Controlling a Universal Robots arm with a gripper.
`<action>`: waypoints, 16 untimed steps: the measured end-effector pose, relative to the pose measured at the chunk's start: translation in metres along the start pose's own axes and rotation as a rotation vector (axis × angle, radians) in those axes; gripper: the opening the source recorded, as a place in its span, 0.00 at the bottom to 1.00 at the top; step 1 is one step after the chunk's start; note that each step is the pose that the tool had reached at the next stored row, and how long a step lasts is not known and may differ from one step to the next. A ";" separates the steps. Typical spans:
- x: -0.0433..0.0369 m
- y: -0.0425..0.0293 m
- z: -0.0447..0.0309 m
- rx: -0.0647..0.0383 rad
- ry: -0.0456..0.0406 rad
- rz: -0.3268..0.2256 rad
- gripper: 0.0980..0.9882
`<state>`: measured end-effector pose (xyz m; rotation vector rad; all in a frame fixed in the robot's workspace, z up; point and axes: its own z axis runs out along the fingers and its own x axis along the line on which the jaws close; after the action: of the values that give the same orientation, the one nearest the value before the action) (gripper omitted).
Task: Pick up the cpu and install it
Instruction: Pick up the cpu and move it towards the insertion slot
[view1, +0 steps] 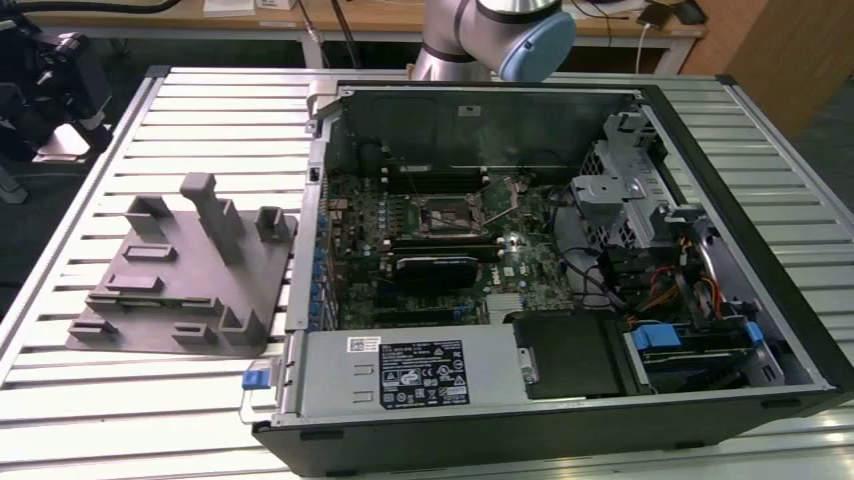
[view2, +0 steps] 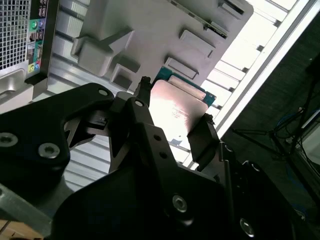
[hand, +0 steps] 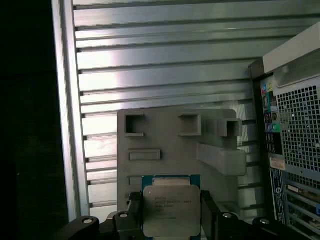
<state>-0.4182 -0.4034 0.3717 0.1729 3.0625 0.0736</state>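
**Exterior view.** Illumination is even and moderate and comes from overhead. The ribbed silver aluminium table top (view1: 200, 110) shines bright, nearly white at the left, with small hard highlights at the lower right. The grey moulded plastic fixture tray (view1: 160, 300) casts short, soft-edged shadows beside its upright posts. The interior of the open black tower computer case (view1: 441, 120) is dimmer, and darkest around the dark green motherboard (view1: 534, 270).

**Second wrist view.** Contrast is high. The table top (view2: 280, 40) burns out to white toward one corner. The small flat square cpu with a shiny silver metal top (view2: 172, 112) carries a broad pale glare patch. The black metal gripper (view2: 176, 102) is backlit and reads as a near-silhouette.

**First wrist view.** A bright band lies across the table top (hand: 115, 70). The strip beyond the table edge is almost black. The cpu (hand: 172, 210) is evenly lit, without glare.
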 end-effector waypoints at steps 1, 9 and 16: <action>-0.0019 0.0002 0.0001 0.000 0.0001 0.000 0.50; -0.0214 0.0024 0.0016 0.000 0.0001 0.000 0.50; -0.0396 0.0044 0.0030 0.000 0.0001 0.000 0.50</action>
<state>-0.3782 -0.4034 0.3718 0.1728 3.0626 0.0738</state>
